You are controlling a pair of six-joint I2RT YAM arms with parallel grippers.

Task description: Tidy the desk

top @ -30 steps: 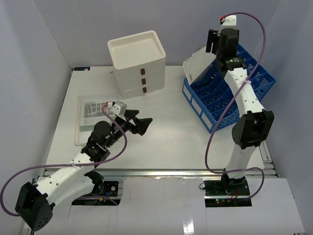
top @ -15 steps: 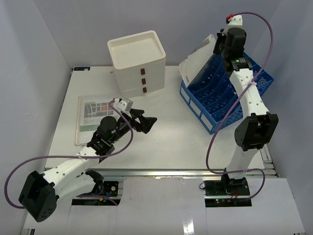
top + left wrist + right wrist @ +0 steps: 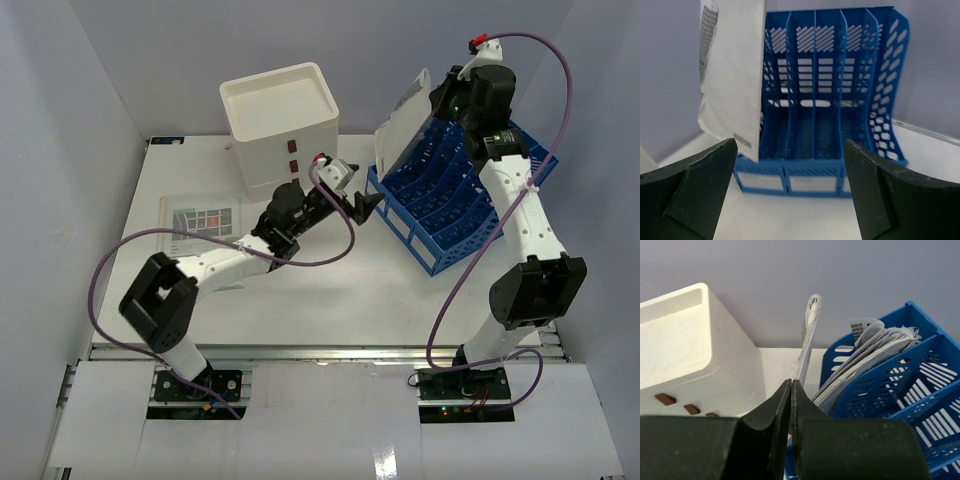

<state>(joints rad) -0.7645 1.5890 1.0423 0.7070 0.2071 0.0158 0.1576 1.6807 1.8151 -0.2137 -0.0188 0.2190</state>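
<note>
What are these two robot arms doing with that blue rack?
They are tidying the desk. The right gripper is clamped on some white papers, holding them upright at the end slot of the blue file rack; whether they are fully in is unclear. The left gripper is open and empty, stretched out close to the rack's front. Another printed sheet lies flat on the desk, beside the white drawer box.
</note>
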